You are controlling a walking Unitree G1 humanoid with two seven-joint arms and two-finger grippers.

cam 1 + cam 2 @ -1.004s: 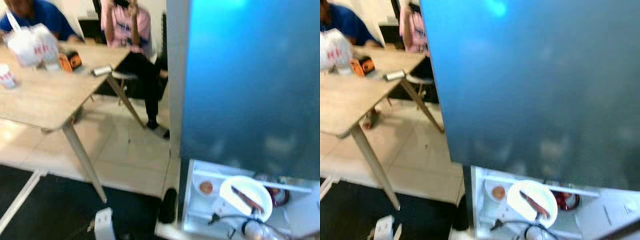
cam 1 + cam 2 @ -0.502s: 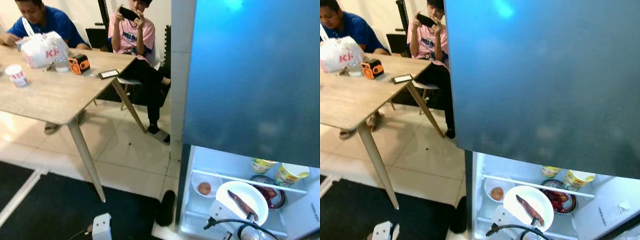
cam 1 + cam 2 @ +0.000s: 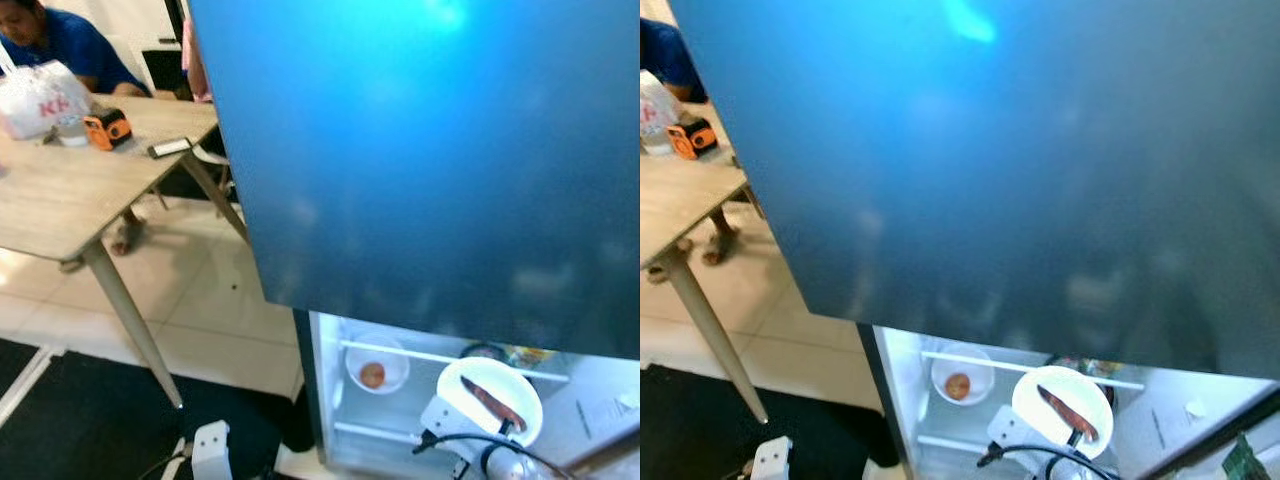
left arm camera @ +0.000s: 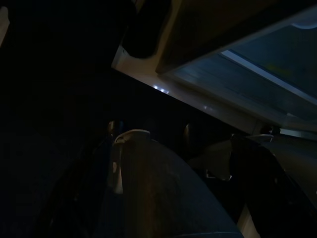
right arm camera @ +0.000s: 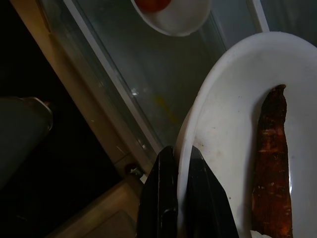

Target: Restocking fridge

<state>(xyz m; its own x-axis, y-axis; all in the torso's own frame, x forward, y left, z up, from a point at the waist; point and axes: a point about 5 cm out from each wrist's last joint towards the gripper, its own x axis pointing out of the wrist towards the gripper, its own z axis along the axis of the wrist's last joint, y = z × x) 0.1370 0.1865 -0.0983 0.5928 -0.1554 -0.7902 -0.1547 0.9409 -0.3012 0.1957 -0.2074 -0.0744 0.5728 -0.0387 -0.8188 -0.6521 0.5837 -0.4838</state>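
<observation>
My right gripper (image 5: 177,163) is shut on the rim of a white plate (image 3: 490,398) that carries a long reddish-brown piece of food (image 3: 492,404). The plate (image 5: 237,129) hangs in front of the open lower fridge compartment (image 3: 340,400). Inside, on a glass shelf (image 5: 148,79), sits a small white bowl (image 3: 376,365) with an orange-red fruit (image 3: 373,375). A dark dish (image 3: 485,351) stands behind the plate. The blue fridge door (image 3: 430,150) covers the upper half of both eye views. The left wrist view is very dark, with the fridge's lower edge (image 4: 198,99) faintly lit.
A wooden table (image 3: 60,190) stands to the left with a white bag (image 3: 40,100), an orange device (image 3: 106,128) and a phone (image 3: 170,147). A person in blue (image 3: 50,35) sits behind it. A dark mat (image 3: 90,430) lies on the floor, with my left gripper above it.
The camera has swung right and closer, so the blue door fills more of the view and the person in pink is hidden. The plate stays in my right gripper before the shelf.
</observation>
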